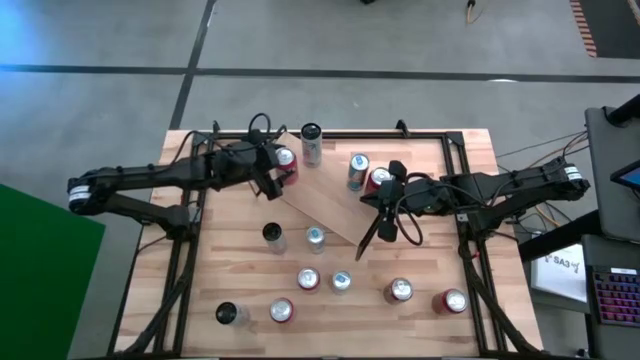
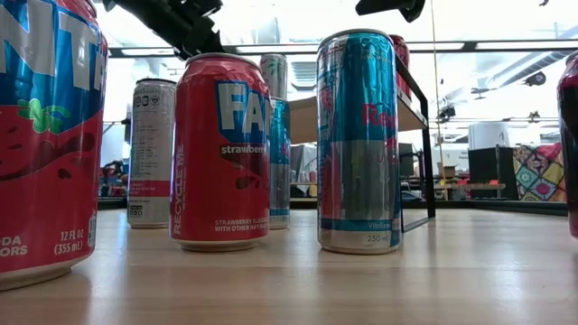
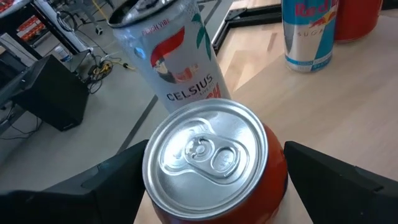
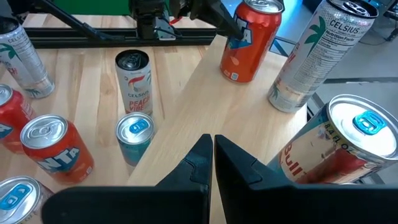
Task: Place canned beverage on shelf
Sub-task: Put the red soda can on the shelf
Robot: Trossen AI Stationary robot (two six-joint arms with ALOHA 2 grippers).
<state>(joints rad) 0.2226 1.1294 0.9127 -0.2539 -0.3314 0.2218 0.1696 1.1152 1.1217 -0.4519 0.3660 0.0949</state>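
My left pincer (image 1: 283, 172) sits at the shelf's (image 1: 325, 205) back-left corner, its fingers (image 3: 336, 180) spread apart on either side of an orange can (image 3: 214, 165) that stands upright on the plank; I can see no gap between either finger and the can, but I am not gripping it. Just beyond it, at the bench's back edge, stands a tall white can (image 1: 311, 143). A slim blue can (image 1: 357, 171) and a red can (image 1: 379, 180) stand at the shelf's back-right corner. My right pincer (image 4: 213, 158) hangs over the plank beside them, fingers pressed together, holding nothing.
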